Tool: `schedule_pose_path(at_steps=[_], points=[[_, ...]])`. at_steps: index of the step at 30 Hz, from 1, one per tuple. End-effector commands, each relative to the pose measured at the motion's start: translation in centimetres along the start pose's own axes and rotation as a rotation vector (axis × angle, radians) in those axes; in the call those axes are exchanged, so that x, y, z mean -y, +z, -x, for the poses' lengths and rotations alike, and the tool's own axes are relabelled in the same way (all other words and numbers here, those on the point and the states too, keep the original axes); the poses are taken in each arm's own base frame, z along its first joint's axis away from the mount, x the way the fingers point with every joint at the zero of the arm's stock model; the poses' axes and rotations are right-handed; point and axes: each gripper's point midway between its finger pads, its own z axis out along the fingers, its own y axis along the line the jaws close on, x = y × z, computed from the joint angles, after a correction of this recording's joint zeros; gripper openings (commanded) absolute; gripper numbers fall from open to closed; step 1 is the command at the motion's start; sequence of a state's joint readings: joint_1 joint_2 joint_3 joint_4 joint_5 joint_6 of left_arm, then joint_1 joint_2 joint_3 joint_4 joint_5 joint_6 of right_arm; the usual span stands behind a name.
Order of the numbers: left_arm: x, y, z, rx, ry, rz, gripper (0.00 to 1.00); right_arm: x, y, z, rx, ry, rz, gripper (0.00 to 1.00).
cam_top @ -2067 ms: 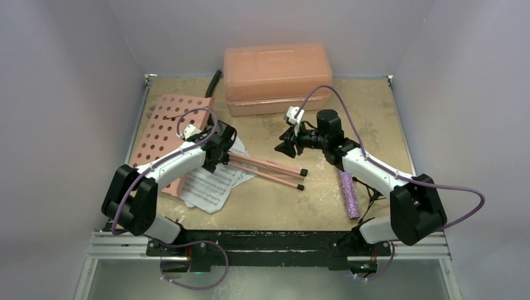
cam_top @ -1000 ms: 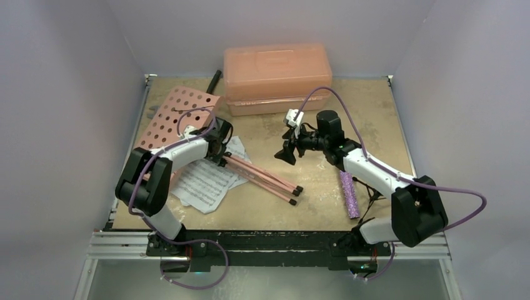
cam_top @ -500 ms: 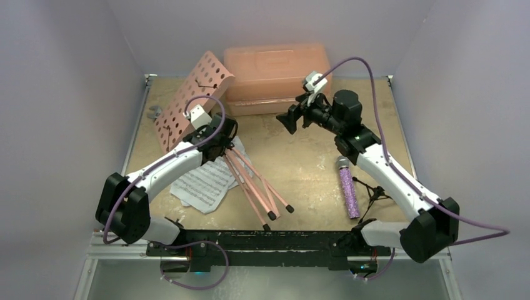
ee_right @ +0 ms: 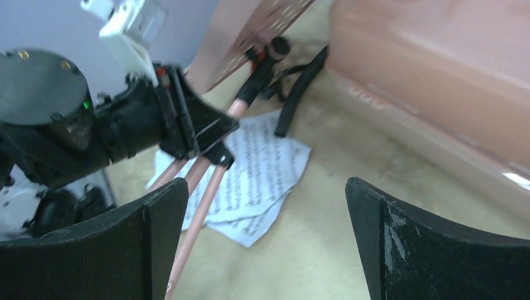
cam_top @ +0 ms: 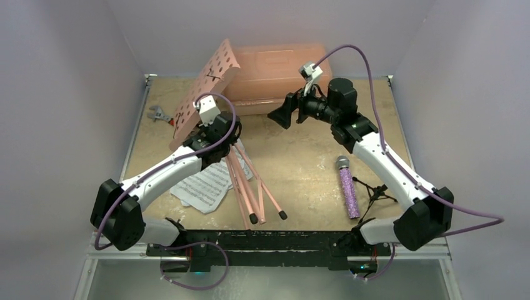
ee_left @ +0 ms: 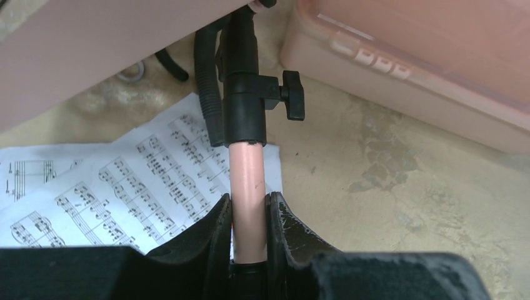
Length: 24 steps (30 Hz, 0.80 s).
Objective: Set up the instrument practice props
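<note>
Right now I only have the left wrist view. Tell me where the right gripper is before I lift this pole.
Observer: The right gripper hangs open and empty in front of the pink box.
Operator: Give me the legs.
Observer: The music stand has its legs folded together, feet pointing toward the near edge.
Operator: Now the microphone.
Observer: The microphone lies flat on the right side, beside the small mic stand.

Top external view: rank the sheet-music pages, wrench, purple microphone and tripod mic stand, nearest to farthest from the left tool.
From the left tool:
1. Sheet-music pages, just beneath it.
2. Wrench, far left.
3. Purple microphone, right side.
4. Tripod mic stand, beyond the microphone, farther right.
</note>
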State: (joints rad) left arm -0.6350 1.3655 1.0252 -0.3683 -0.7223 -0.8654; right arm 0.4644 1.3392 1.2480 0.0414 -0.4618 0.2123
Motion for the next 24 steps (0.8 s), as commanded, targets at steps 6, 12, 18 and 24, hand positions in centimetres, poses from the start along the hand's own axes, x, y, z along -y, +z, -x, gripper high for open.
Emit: schedule_pose_path(at_steps=[6,12,18,24], points=[[4.6,-6.6,15.3,0.406,-0.281,-0.190,0.00,-4.2,0.9,-4.5,-0.242,0.143,0.313,0.93],[4.8,-7.0,15.3,0.412,-0.261,-0.200,0.00,-6.3,2.8,-7.1,-0.381,0.302,0.468,0.87],[4.4,-6.9,14.6,0.403,-0.254,-0.195,0.00,-8.6,3.8,-7.6,-0.451,0.439,0.587,0.86],[4.2,-6.7,14.3,0.400,-0.255,-0.191,0.00,-9.4,5.3,-11.7,-0.621,0.466,0.543,0.86]])
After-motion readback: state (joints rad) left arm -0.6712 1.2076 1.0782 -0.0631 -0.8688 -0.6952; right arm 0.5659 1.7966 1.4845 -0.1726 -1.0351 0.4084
